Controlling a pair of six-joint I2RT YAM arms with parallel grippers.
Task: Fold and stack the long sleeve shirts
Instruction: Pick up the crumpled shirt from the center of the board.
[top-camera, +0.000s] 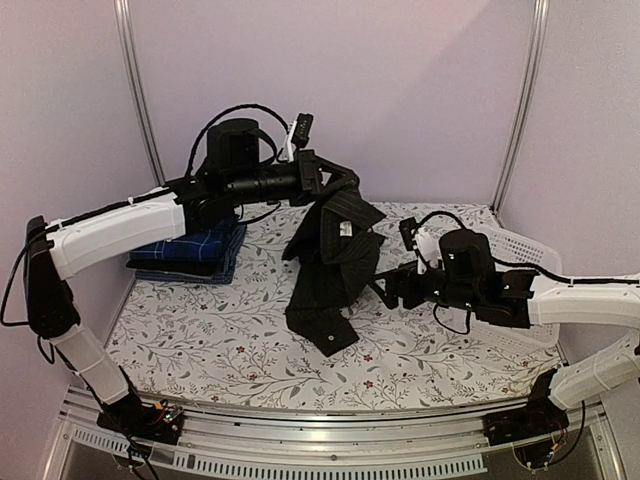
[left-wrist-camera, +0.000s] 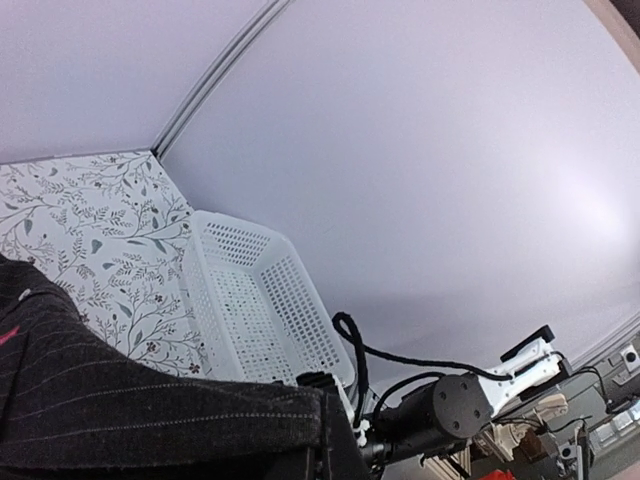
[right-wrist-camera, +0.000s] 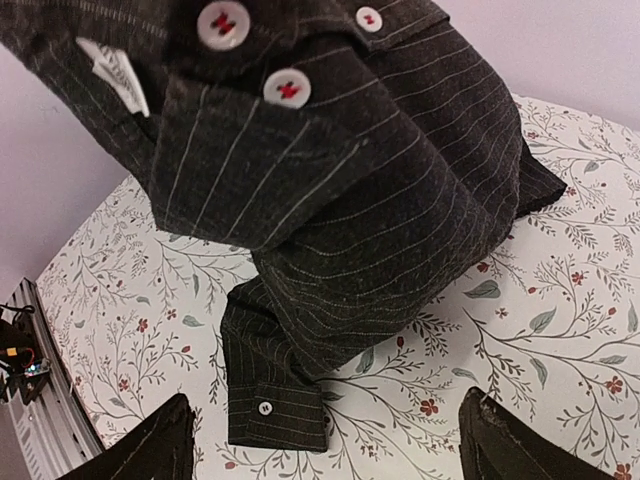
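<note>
1. Several shirts are on show. A stack of folded shirts, blue plaid on top, lies at the far left corner of the counter (top-camera: 200, 340). A black pinstriped shirt (top-camera: 335, 260) hangs unfolded over the middle.
2. The left arm (top-camera: 110, 230) reaches to the far edge, near the middle. Its jaws are closed on the top of the pinstriped shirt and hold it up off the surface.
3. The shirt drapes down from that grip toward the near edge. Its lower end and a buttoned sleeve cuff (right-wrist-camera: 275, 410) rest on the counter, and the rest is in the air, bunched and twisted.
4. The right arm (top-camera: 580, 300) comes in from the right edge, low, pointing at the hanging cloth. Its jaws stand wide apart with nothing between them, just short of the shirt.
5. A white mesh basket (top-camera: 525, 250) sits at the far right corner, behind the right arm.
6. I judge the step in hand to be opening out the pinstriped shirt so it can be laid flat; no folding of it has begun.
7. The next move probably calls for the right jaws to close on a free edge or shoulder, apart from the left grip. The two arms could then spread the cloth and lower it flat.
8. The main risk is pinching several layers of the bunch at once.
</note>
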